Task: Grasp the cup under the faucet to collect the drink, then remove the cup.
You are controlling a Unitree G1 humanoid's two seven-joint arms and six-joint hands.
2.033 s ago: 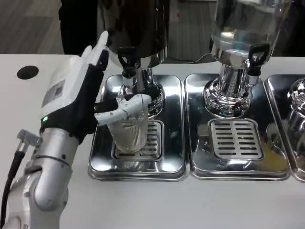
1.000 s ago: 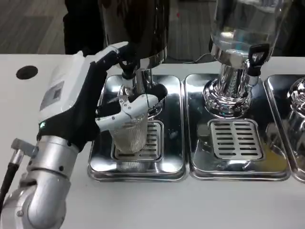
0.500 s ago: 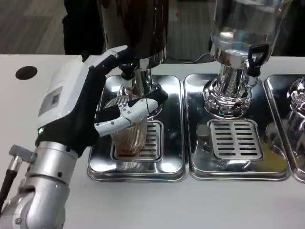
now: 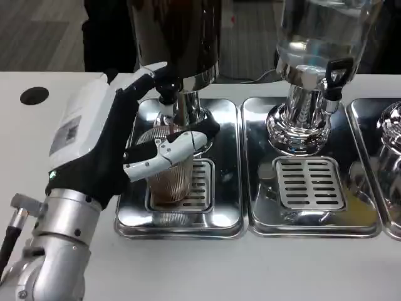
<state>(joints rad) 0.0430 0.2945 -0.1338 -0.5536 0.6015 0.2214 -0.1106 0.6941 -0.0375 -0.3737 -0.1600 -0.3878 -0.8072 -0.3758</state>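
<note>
White desk [image 4: 37, 132] spreads under our left arm, and on it sit chrome drip trays side by side, each with a slotted grate. Our left hand [image 4: 103, 141] is grasping the ribbed clear cup [image 4: 168, 175]: a white finger [image 4: 164, 150] wraps across its front while the upper fingers reach up beside the black tap handle [image 4: 164, 80]. The cup stands on the grate of the nearest tray [image 4: 182, 222], right under the faucet [image 4: 168, 111] of the dark dispenser [image 4: 175, 34], just past our palm. Brown drink seems to be gathering in it — roughly the lower half looks tinted, as far as we can judge.

To do this step well, we would keep the cup upright and centred beneath the spout, hold the grip firm but not crushing on the thin ribbed wall, and wait for a sensible fill before closing the tap. Lifting out, we would draw it toward us and low, clear of the spout, without tilting.

Beyond our fingertips to the far side, a second dispenser [image 4: 316, 37] with clear liquid stands on its own tray [image 4: 310, 219], well apart from the hand. A round dark hole [image 4: 34, 95] marks the desk behind our wrist — dim grey floor lies past the desk edge.
</note>
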